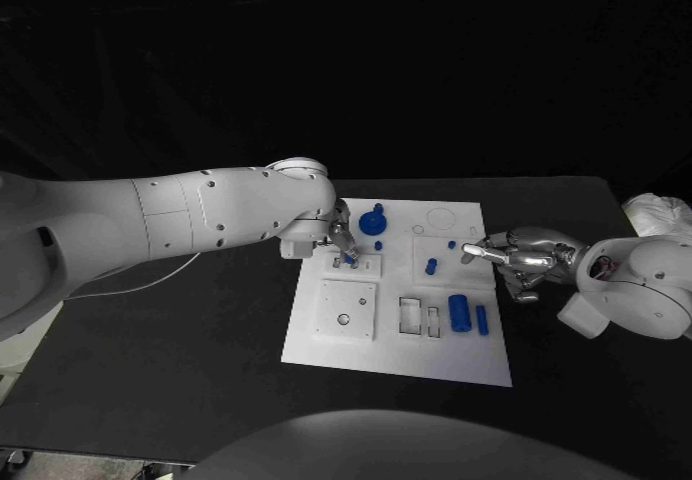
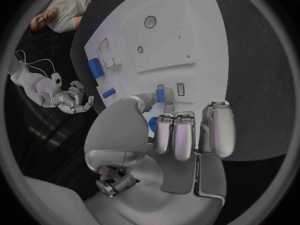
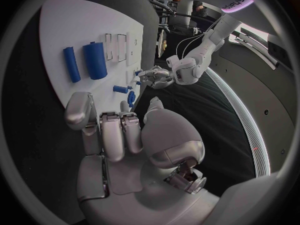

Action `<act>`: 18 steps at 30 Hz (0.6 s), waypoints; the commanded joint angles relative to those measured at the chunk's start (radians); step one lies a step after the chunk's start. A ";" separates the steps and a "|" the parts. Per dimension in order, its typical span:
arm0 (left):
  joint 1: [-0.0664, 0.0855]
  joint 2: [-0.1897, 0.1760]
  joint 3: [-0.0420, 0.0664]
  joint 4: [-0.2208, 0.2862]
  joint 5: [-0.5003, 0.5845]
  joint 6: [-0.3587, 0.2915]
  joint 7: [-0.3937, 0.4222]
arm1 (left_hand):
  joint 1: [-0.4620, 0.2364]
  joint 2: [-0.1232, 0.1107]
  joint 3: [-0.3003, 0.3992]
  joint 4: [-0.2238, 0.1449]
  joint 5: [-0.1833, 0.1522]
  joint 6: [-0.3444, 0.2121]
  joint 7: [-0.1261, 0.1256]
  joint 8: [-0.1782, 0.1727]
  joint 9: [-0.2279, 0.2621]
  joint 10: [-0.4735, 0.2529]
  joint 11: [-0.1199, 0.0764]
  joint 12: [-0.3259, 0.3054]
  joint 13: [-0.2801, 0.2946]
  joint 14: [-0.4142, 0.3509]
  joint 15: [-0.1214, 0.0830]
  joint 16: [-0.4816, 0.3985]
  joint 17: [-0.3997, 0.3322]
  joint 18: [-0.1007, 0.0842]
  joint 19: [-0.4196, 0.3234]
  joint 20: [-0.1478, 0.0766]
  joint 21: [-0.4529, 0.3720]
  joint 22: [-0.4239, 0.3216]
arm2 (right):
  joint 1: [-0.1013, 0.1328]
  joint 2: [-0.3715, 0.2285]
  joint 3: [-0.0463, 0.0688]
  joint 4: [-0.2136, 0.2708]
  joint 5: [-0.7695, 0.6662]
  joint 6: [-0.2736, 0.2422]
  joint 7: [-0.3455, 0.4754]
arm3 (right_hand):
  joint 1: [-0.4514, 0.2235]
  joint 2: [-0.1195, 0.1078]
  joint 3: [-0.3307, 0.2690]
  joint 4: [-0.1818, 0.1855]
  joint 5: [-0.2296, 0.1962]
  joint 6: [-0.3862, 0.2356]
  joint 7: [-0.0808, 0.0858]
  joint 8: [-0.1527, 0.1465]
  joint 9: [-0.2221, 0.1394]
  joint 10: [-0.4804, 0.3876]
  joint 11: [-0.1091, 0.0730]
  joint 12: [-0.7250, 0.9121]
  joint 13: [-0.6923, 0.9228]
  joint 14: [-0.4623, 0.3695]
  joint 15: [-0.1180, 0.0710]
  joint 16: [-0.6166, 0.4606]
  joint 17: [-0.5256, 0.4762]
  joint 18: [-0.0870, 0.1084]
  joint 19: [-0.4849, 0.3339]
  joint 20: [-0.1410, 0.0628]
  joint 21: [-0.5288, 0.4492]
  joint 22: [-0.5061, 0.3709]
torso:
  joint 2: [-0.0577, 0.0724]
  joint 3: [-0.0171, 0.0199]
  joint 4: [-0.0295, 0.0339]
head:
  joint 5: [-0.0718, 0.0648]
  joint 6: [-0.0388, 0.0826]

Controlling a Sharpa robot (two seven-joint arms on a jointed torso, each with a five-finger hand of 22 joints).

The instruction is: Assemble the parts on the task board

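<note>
The left hand (image 1: 340,243) sits a little left of the head view's centre, over the upper left part of the task board (image 1: 361,350). In the left wrist view its fingers (image 2: 176,135) are curled downward side by side, and the thumb and a fingertip pinch a small blue part (image 2: 160,93) above a rectangular slot on the board. In the head view that part (image 1: 351,260) sits at the hand's tip, right against a small raised block on the board.

The right hand (image 1: 515,262) is at the right of the head view's centre, at the board's right edge. Its fingers (image 3: 115,135) are curled in toward the palm, and nothing can be seen held in them; one fingertip points toward the board.

Between the two hands, in the upper middle of the board, stands a round blue knob-shaped part (image 1: 374,220), with a small blue peg (image 1: 431,266) lower and to the right of it. Toward the board's lower right lie a thick blue cylinder (image 1: 459,312) and, just right of it, a thinner blue rod (image 1: 482,320), both pointing up and down the frame. To the left of them are two narrow rectangular recesses.

The white board lies on the black bench (image 1: 173,350), which spreads out around it.
</note>
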 commanded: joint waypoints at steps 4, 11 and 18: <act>-0.001 0.004 0.000 -0.001 0.000 0.025 -0.062 | 0.008 0.000 0.018 -0.027 -0.001 -0.003 -0.008 0.003 0.001 0.106 0.002 0.002 0.263 0.105 0.002 0.002 0.263 0.002 0.018 0.000 -0.005 0.203 | 0.000 0.001 0.000 0.001 -0.001 0.023 -0.003 | 0.007 0.001 0.005 0.001 0.004 0.006 0.000 0.003 0.001 0.019 -0.005 -0.003 0.057 0.033 0.003 0.002 0.177 0.000 0.003 0.001 0.001 0.132 | 0.000 0.0007 0.0004 | 0.002 0.000; -0.002 0.005 0.000 -0.002 0.000 0.025 -0.062 | 0.009 -0.001 0.018 -0.030 -0.001 -0.004 -0.008 0.003 0.001 0.106 0.002 0.002 0.263 0.105 0.003 0.002 0.263 0.003 0.017 0.000 -0.007 0.202 | 0.000 0.001 0.000 0.001 -0.001 0.024 -0.004 | 0.007 0.001 0.005 0.001 0.004 0.006 0.000 0.003 0.001 0.019 -0.005 -0.003 0.057 0.033 0.003 0.002 0.177 0.000 0.003 0.001 0.001 0.132 | 0.000 0.0004 -0.0002 | 0.003 0.000; -0.004 0.007 0.000 -0.004 0.004 0.030 -0.061 | 0.010 -0.001 0.018 -0.032 -0.001 -0.005 -0.009 0.002 0.001 0.106 0.002 0.002 0.263 0.105 0.003 0.002 0.263 0.003 0.016 0.000 -0.009 0.202 | 0.000 0.001 0.000 0.002 -0.001 0.024 -0.004 | 0.008 0.001 0.005 0.001 0.004 0.006 0.000 0.003 0.001 0.018 -0.005 -0.004 0.056 0.032 0.004 0.001 0.176 0.000 0.002 0.001 -0.001 0.132 | 0.000 0.0009 -0.0011 | 0.002 0.000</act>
